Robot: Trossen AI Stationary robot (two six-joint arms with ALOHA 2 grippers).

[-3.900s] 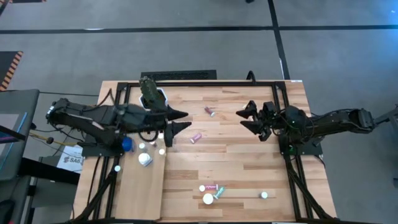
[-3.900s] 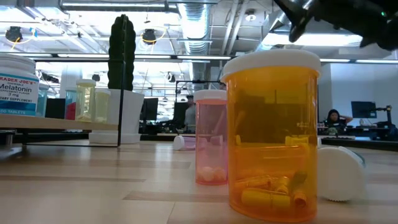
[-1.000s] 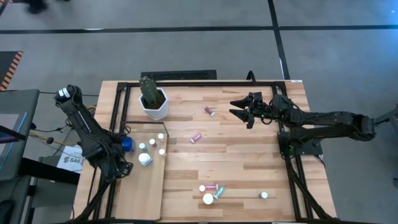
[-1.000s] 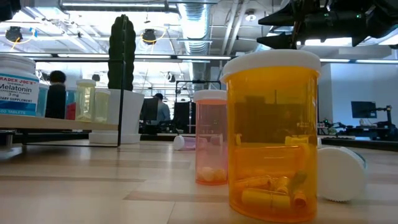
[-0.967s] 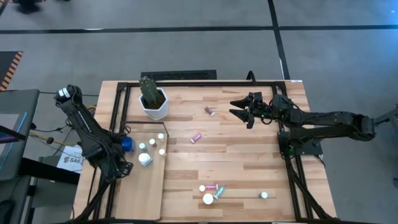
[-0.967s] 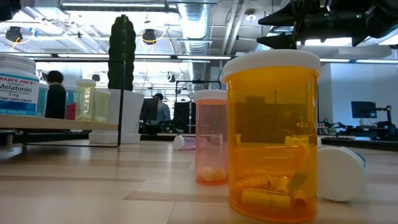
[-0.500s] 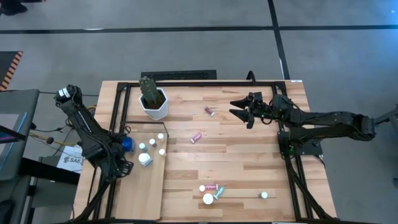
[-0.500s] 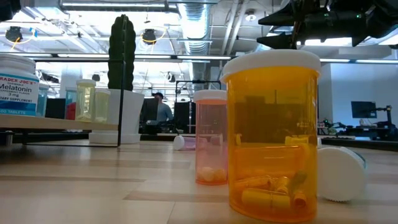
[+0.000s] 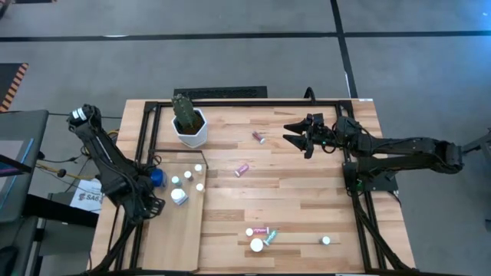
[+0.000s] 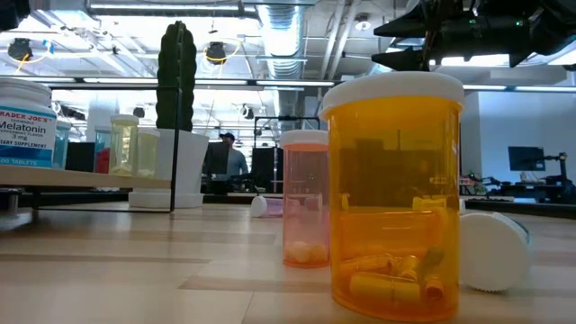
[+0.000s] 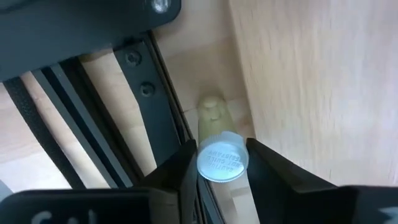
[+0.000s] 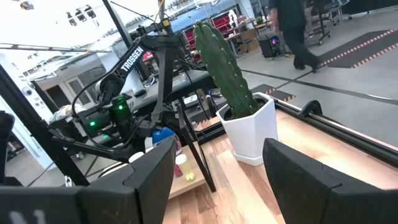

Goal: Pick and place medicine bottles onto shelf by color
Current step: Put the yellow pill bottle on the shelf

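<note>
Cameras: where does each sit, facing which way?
High view: overhead, straight down on striped plank tabletop; both arms show.
Low view: tabletop height, level past amber white-capped bottle; right gripper above.
Left wrist view: left gripper around pale white-capped bottle.
Right wrist view: open fingers, green cactus in white hexagonal pot; high view shares it.

Robotics lab / open-plan workshop. Plank table [image 9: 291,184] in black metal frame on grey concrete floor w/ black tape lines [image 9: 230,36]. Beyond it: exposed ceiling ducts [image 10: 279,22], strip lights, rows of monitors [image 10: 526,159], person at far desk [image 10: 231,155], hazard-striped floor mat [image 12: 364,46], another person walking.
</note>
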